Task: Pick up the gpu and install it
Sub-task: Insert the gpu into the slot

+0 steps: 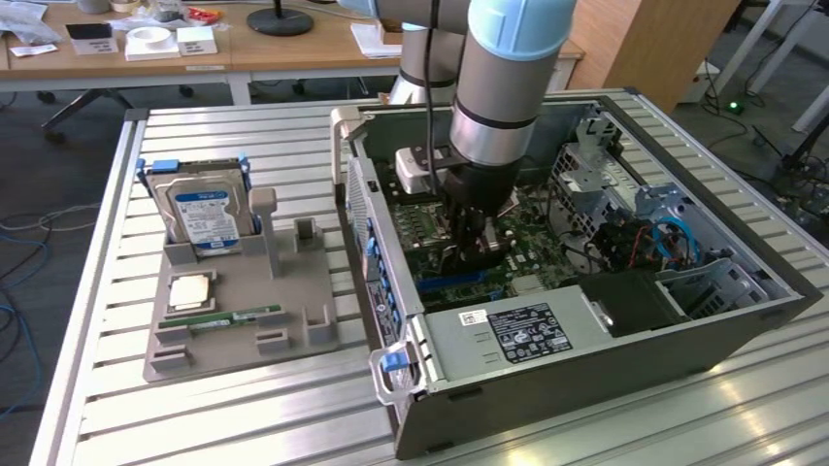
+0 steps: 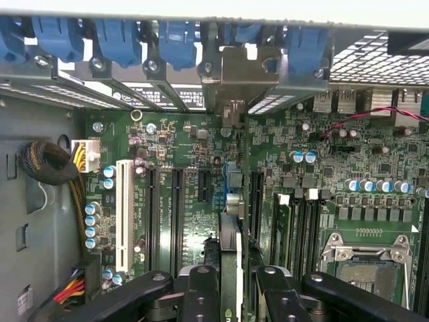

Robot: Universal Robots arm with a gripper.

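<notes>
My gripper (image 1: 475,254) is down inside the open computer case (image 1: 725,320), just over the green motherboard (image 1: 550,254). In the wrist view the gpu (image 2: 229,251) appears edge-on as a thin dark card, standing upright between the black fingers (image 2: 201,292). The gripper (image 2: 234,292) is shut on it. The card's silvery bracket (image 2: 244,74) sits at the rear slot openings, under the blue latches (image 2: 177,43). Its lower edge runs along the motherboard (image 2: 181,168) among the long black slots. I cannot tell whether it is pressed into a slot.
Beside the case, on the exterior view's left, a grey holder (image 1: 305,325) carries a hard drive (image 1: 205,214), a processor chip (image 1: 190,289) and a green memory stick (image 1: 240,317). Inside the case are a drive cage (image 1: 596,165), cables (image 1: 635,243) and the power supply (image 1: 512,330).
</notes>
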